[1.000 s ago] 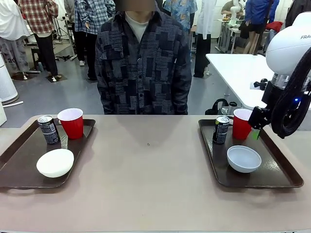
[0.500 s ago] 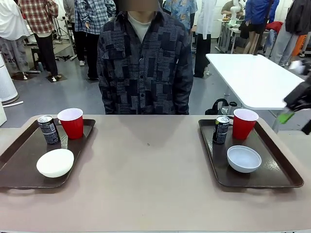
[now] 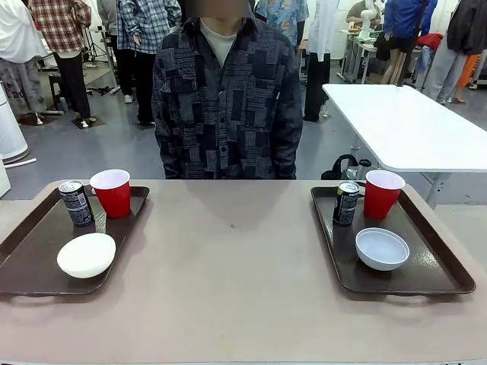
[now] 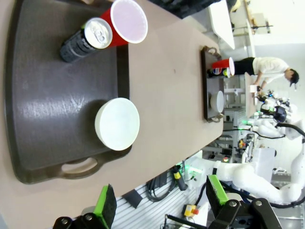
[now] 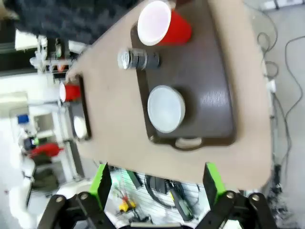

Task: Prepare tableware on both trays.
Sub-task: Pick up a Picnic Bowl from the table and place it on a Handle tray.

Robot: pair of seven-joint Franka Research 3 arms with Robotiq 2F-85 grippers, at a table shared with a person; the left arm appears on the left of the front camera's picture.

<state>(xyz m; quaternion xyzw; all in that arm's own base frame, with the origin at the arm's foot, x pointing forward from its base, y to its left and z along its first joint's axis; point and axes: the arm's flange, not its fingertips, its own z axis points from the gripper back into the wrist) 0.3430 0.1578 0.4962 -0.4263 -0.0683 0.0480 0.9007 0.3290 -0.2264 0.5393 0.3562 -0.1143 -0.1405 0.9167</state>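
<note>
Left gripper (image 4: 159, 206): jaws spread wide, nothing between them; both green pads (image 4: 105, 207) bare. Wrist raised high, fingers aimed obliquely down. Right gripper (image 5: 156, 184): jaws likewise wide apart and empty, green pads (image 5: 212, 182) clear, also held high and pointing obliquely down. A white arm (image 4: 248, 175) lies beyond the left gripper.

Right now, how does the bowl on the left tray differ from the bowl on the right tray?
The left bowl is creamy white; the right bowl is pale bluish. The left bowl sits at the left tray's inner edge, toward the table's middle; the right bowl sits midway across the right tray. Both are small, round, upright, empty, and nearer the robot than their cup and can.
</note>
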